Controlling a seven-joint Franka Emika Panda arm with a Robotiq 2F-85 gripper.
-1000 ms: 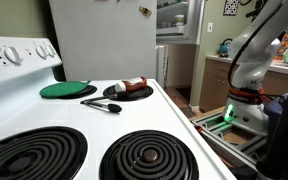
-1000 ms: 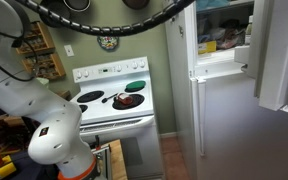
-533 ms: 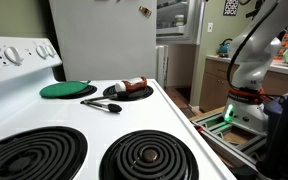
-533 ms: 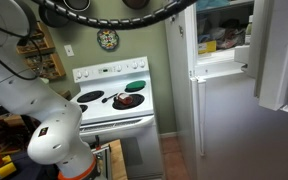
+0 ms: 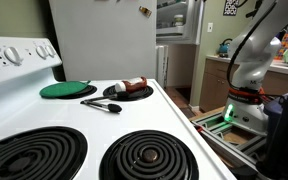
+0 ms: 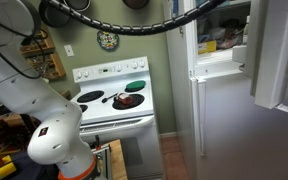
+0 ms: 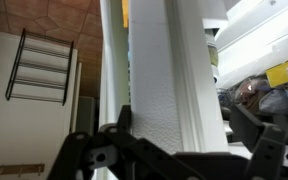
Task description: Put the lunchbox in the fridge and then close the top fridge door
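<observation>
Door handling first: the top fridge door (image 7: 169,70) looks like a stiff, flat white panel on a hinge w/ shelves on its inner face, so we judge it heavier than it seems but free-swinging. Its surface is prob. too slippery and wide for a pinch. We'd rather push at the free edge, far from the hinge. Our hand (image 7: 179,152) is wide open and empty, one finger each side of that edge in the wrist view; whether they touch it, we can't tell. The fridge (image 6: 224,110) stands open, interior lit. We can't pick out the lunchbox: it's not in the hand, maybe among the items inside, too small to say.
</observation>
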